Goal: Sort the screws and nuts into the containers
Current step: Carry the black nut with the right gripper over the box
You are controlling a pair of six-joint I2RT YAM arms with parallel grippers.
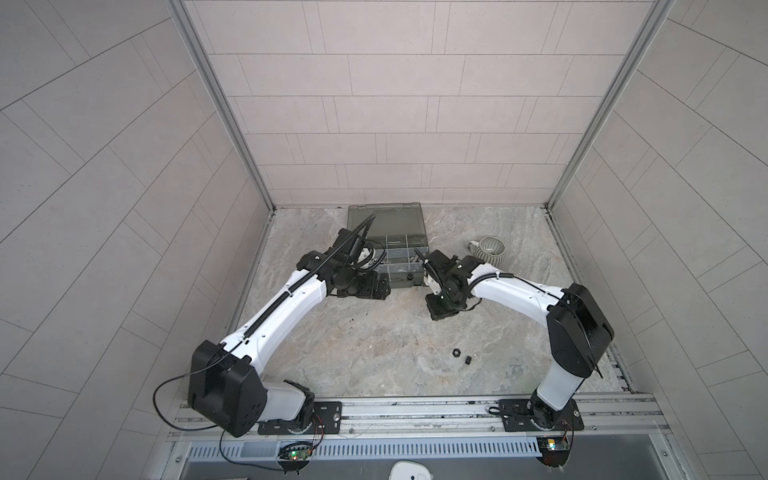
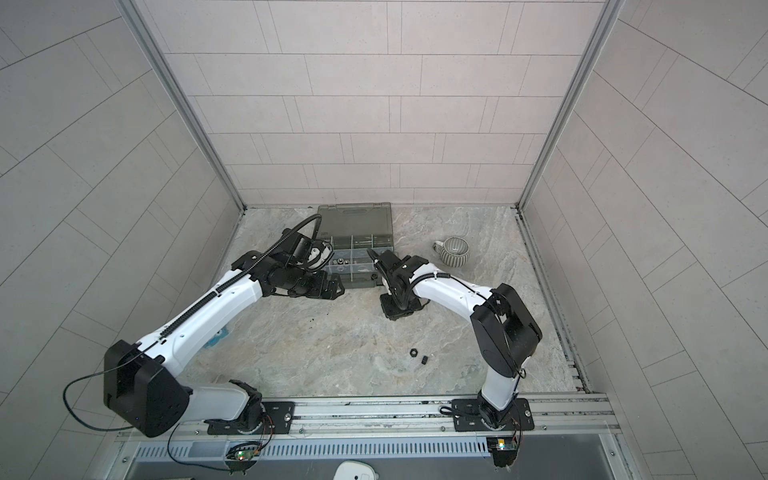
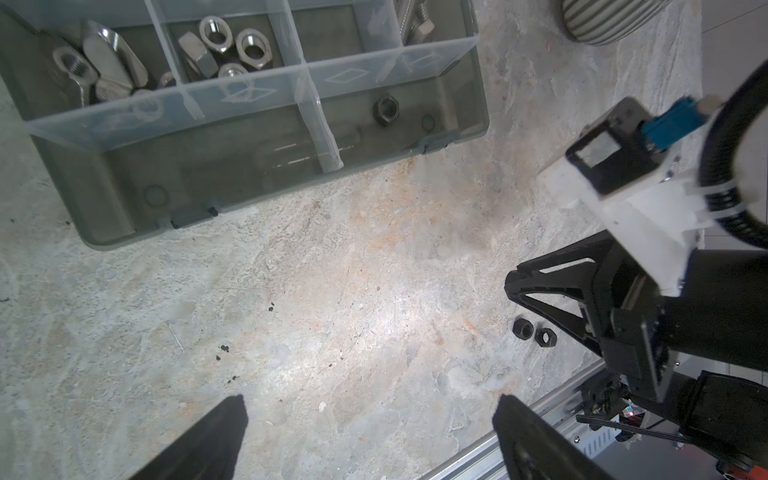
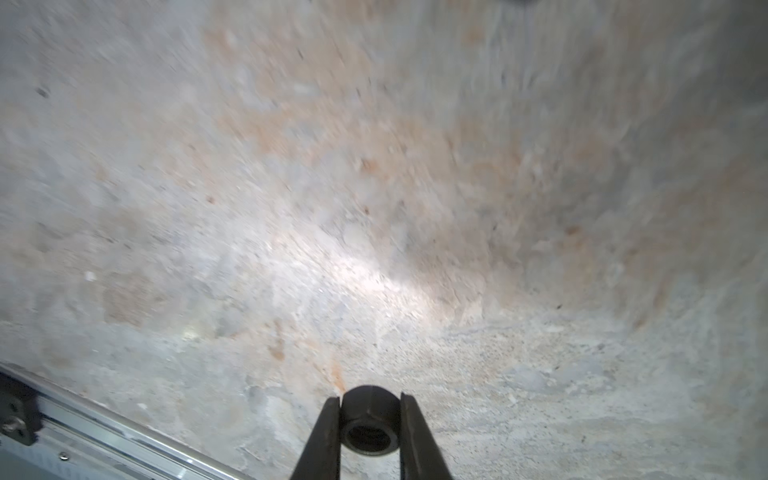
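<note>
A black nut (image 4: 369, 424) is clamped between the narrowed jaws of the right pincer (image 4: 369, 400), which is held above the counter (image 1: 374, 361) just on the robot's side of the organizer case (image 1: 401, 283). The left pincer (image 3: 370, 409) is spread wide and empty, near that same side of the case. The step in hand is judged to be the carrying of this nut to the case. Inside the case, silver nuts (image 3: 226, 43), wing nuts (image 3: 106, 62) and screws (image 3: 415, 20) are kept apart, and a lone dark nut (image 3: 386, 110) is seen in a compartment (image 3: 419, 93) by the near wall. A lift over that wall and a release above that compartment are called for next. Two more black nuts (image 1: 455, 353) are left on the counter, well apart from the case.
</note>
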